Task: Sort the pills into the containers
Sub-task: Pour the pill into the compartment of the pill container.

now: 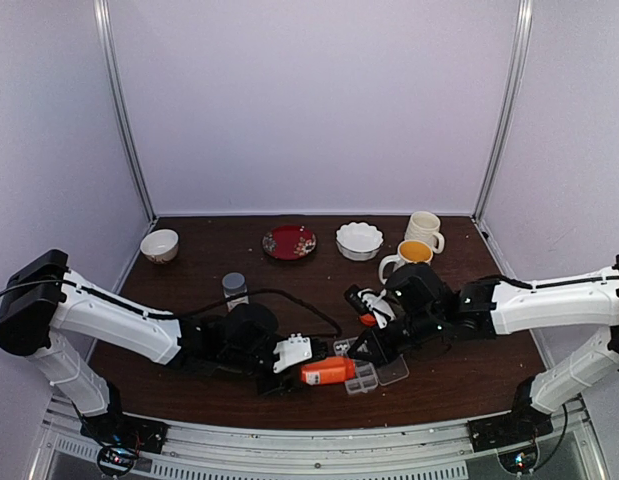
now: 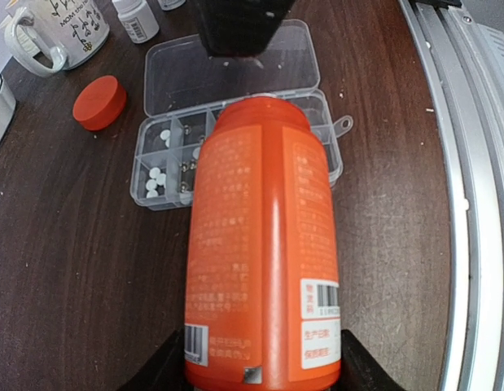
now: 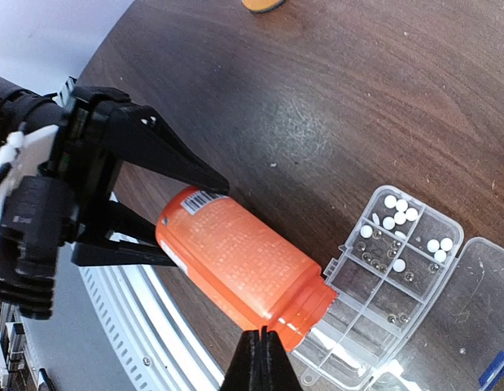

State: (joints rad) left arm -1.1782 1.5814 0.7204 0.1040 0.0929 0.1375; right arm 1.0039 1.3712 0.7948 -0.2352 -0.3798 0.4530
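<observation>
Left gripper (image 3: pixel 190 221) is clamped across the base end of the orange bottle (image 2: pixel 264 244), 1 finger on each side, jaws part-spread around it. The bottle is uncapped and tipped over, mouth pointing at the pill box (image 2: pixel 323 138). On the left wrist cam the neck covers the middle of the box. On the right wrist cam the mouth sits over the box's near edge. I can't tell if the rim touches the plastic.

Right gripper (image 3: pixel 260 338) is pinched fully closed with nothing in it, tips just beside the bottle's neck. I can't tell if there's contact.

The box sits on the table (image 1: pixel 469 380) between the 2 grippers. Its clear lid (image 2: pixel 235 73) is folded open flat on the side away from the left gripper. It has 2 rows of compartments (image 3: pixel 361 314). The pills (image 3: pixel 398 213) are white and clustered in the compartments at 1 end of the box.

Orange cap (image 2: pixel 98 102) lies on the wood, apart from the box. Grey-capped bottle (image 1: pixel 234 288) stands upright beyond the left arm.

Along the far edge I see a tan bowl (image 1: pixel 159 245), a red plate (image 1: pixel 289 242) and a white scalloped bowl (image 1: pixel 359 240). To the right of them are a white mug (image 1: pixel 425 229) and a mug with a yellow inside (image 1: pixel 412 256), close together.
</observation>
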